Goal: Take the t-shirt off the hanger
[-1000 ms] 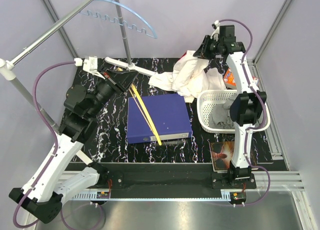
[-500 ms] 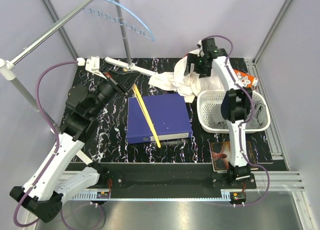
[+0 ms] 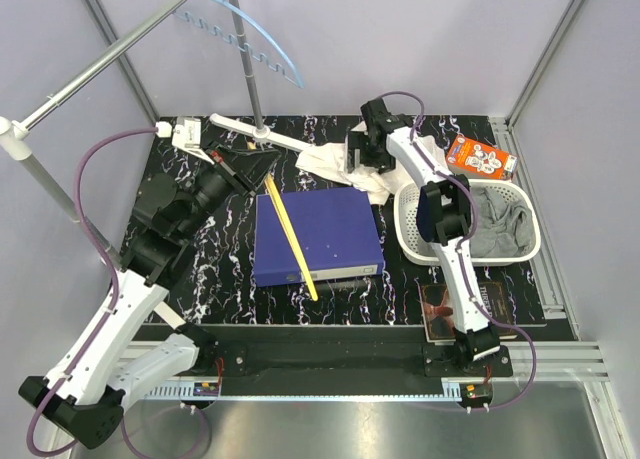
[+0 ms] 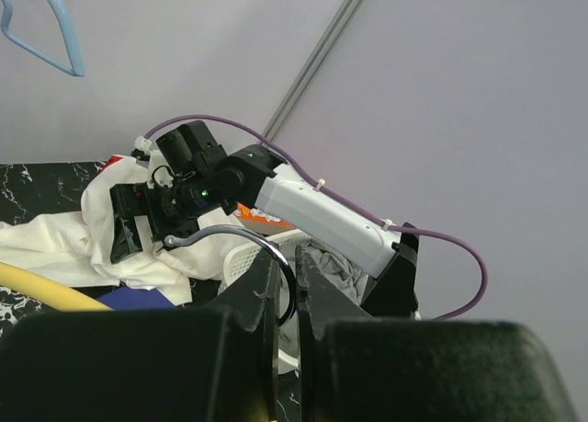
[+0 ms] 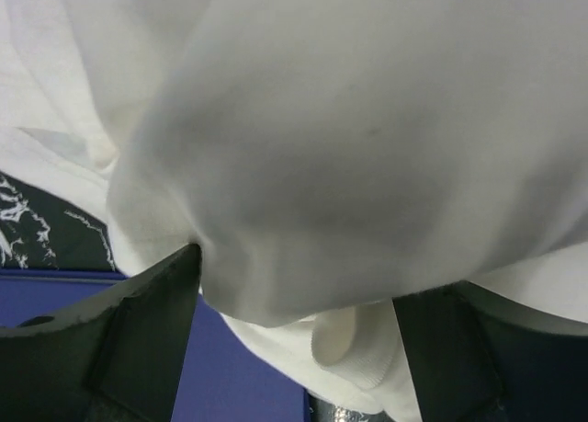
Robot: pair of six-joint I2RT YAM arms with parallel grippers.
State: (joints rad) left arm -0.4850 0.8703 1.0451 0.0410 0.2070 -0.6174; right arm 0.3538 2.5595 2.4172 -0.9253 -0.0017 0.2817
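Note:
The white t-shirt (image 3: 325,160) lies bunched at the back of the table, off the hanger. The yellow hanger (image 3: 290,234) lies slantwise over the blue binder (image 3: 335,229). My left gripper (image 3: 240,165) is shut on the hanger's metal hook (image 4: 230,232), which shows between the fingers in the left wrist view, where the left gripper (image 4: 287,256) is closed. My right gripper (image 3: 357,154) is down on the t-shirt. In the right wrist view the right gripper (image 5: 299,275) stands wide open with the t-shirt (image 5: 322,119) bulging between its fingers.
A white basket (image 3: 410,234) holding grey cloth stands at the right, and an orange box (image 3: 480,156) lies behind it. A rack pole (image 3: 250,69) rises at the back with a blue hanger (image 3: 250,44) on its rail. A picture card (image 3: 450,309) lies near the right arm's base.
My right gripper has come down and to the left, from high at the back right onto the t-shirt. The shirt now lies flatter. The left gripper has barely moved.

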